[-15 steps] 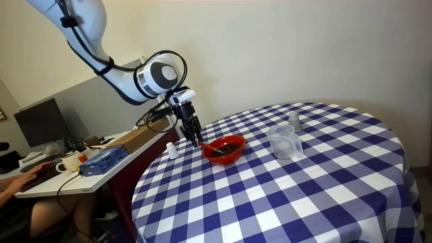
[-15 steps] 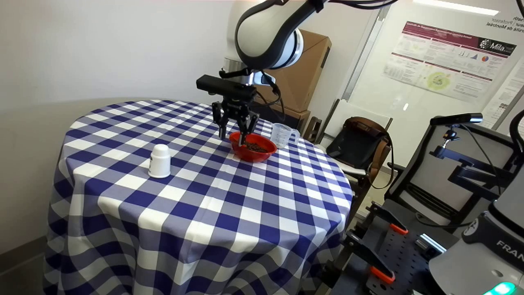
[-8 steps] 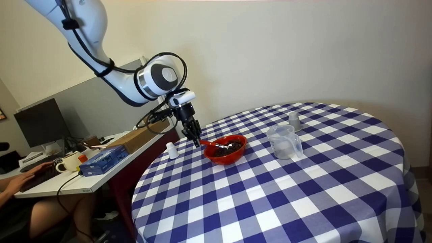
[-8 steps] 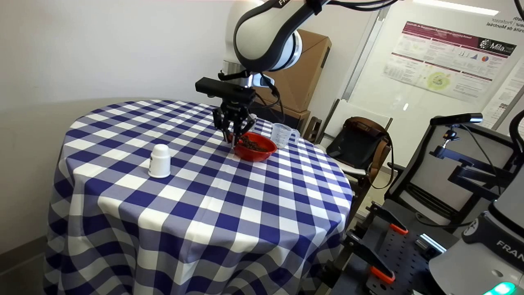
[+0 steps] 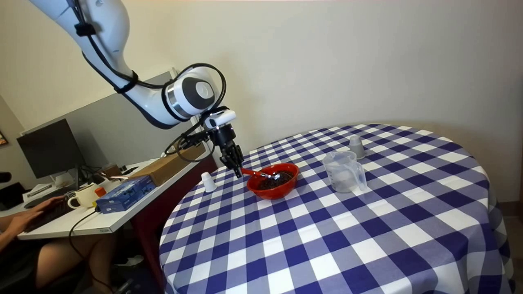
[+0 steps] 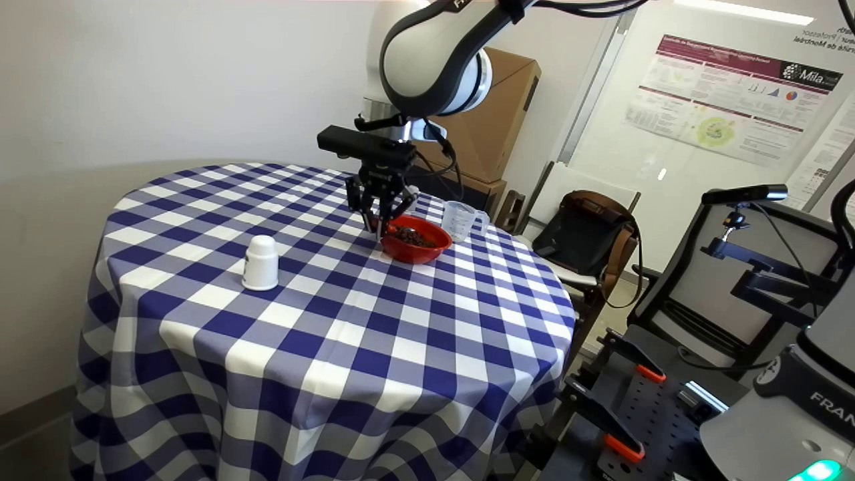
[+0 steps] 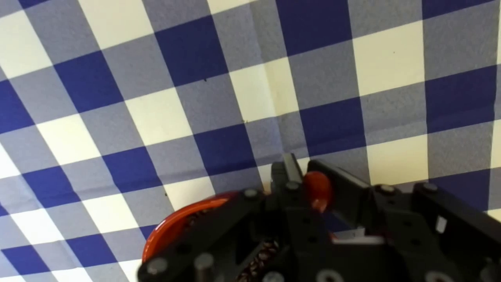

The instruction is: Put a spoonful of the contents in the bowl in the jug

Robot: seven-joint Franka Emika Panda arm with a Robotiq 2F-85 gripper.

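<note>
A red bowl [image 5: 273, 193] holding dark brown bean-like pieces [image 7: 258, 258] sits on the table in both exterior views. The spoon's red handle [image 5: 252, 172] sticks out over the bowl's rim, and its shiny metal head [image 5: 277, 177] lies at the contents. My gripper [image 5: 239, 173] is beside the bowl, shut on the handle. In the wrist view, the rounded red handle end [image 7: 318, 190] is pinched between the dark fingers [image 7: 291, 170]. The clear jug [image 5: 342, 175] stands upright apart from the bowl, its handle turned away from the bowl. How full the spoon is cannot be made out.
A white cup-shaped object [image 6: 260, 264] stands on the checked tablecloth [image 5: 327, 249] on the gripper's side of the bowl. A greyish one [image 5: 356, 148] stands just behind the jug. A desk with a blue box [image 5: 126, 194] adjoins the round table.
The jaws have come together on the spoon's handle. The spoon's head has risen and swung across the bowl, the bowl has shifted very slightly, and the arm has dipped a little.
</note>
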